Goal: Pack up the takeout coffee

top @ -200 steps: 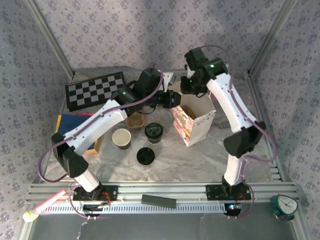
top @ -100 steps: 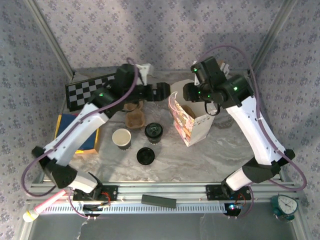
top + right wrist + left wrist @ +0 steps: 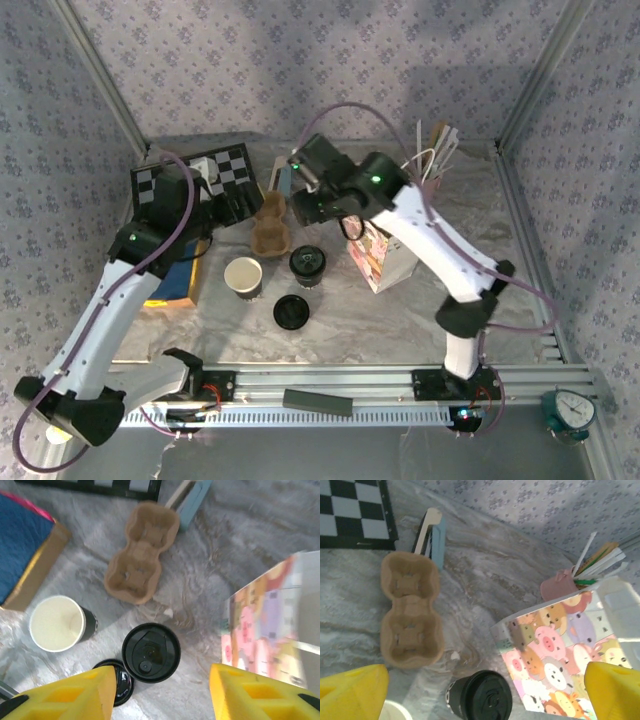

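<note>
The takeout coffee, a dark cup with a round black lid, stands upright on the marble table between the lidless cup and the cartoon paper bag. My right gripper hovers high over it, open. In the right wrist view the coffee lies far below the gap of the right gripper, untouched. My left gripper hangs open near the checkerboard. In its own view the left gripper stands wide, with the coffee low in the middle, beside the bag.
A brown two-cup carrier lies behind the coffee. A loose black lid sits in front of it. A checkerboard and a blue book are at the left, and a pink holder of straws stands behind the bag.
Both grippers have left the bag's rim and opened. The left arm has drawn back to the left. The right arm has swung left, over the carrier and the coffee.
</note>
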{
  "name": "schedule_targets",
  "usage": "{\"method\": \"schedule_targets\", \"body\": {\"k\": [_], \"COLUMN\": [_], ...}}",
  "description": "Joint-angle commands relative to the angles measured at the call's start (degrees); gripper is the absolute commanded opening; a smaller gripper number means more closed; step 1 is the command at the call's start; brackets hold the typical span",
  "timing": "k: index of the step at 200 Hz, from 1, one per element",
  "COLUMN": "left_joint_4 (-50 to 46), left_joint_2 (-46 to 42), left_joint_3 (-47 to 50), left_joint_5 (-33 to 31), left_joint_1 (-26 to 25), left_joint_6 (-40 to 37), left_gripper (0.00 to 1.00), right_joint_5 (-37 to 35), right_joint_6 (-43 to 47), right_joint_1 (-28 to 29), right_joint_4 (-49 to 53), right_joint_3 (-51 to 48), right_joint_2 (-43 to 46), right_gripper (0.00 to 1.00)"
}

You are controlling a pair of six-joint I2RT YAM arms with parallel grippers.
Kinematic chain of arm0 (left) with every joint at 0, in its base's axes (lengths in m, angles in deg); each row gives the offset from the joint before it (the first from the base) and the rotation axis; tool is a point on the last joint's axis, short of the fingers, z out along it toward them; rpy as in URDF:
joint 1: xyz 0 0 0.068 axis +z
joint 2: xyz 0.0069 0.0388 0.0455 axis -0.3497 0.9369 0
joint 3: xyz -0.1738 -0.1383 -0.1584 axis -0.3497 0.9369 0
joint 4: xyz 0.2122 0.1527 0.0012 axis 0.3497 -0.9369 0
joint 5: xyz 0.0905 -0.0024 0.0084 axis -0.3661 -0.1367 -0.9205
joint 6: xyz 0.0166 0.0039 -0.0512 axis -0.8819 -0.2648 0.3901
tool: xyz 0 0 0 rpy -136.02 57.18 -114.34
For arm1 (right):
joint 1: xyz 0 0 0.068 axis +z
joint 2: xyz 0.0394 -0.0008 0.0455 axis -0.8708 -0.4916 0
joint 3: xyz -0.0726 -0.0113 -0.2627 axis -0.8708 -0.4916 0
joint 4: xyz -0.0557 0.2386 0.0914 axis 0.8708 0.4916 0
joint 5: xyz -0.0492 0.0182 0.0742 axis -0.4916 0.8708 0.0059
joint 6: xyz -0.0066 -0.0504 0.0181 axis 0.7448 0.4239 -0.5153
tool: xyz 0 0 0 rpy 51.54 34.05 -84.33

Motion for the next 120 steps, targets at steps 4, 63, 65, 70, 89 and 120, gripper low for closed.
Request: {"method": "schedule_targets", "body": {"k": [4, 63, 65, 70, 89, 120], "left_joint_4": [-3.33, -6.86, -6.86, -6.71, -6.44, -6.18], "left_joint_2": [-3.5, -9.3, -9.4, -9.82, -10.88, -11.61], "left_joint_3": [1.09, 4.89, 5.08, 5.66, 7.16, 8.57], "left_joint_5": [-2.83, -5.78, -5.78, -5.7, -5.39, -4.75], "left_joint_1": [0.53, 1.36, 1.35, 1.42, 1.55, 1.64], "left_joint_6": [-0.16, -1.05, -0.97, -0.77, -0.29, 0.08], "left_gripper": [1.0, 1.0, 1.0, 1.0, 1.0, 1.0], "right_joint_5": [2.96, 7.76, 8.07, 8.51, 9.94, 11.08], "right_joint_6": [-1.27, -2.86, -2.89, -3.0, -3.61, -3.9], "right_joint_1": [-0.02, -1.28, -1.32, -1.41, -1.67, -1.52], "right_joint_4": [10.19, 13.84, 13.83, 13.91, 13.58, 11.24], "right_joint_3": [4.94, 5.88, 5.81, 5.46, 3.54, 0.72], "right_joint_2": [-7.33, -14.43, -14.59, -14.9, -15.79, -16.08], "right_gripper": [0.59, 0.76, 0.76, 0.77, 0.83, 0.91]}}
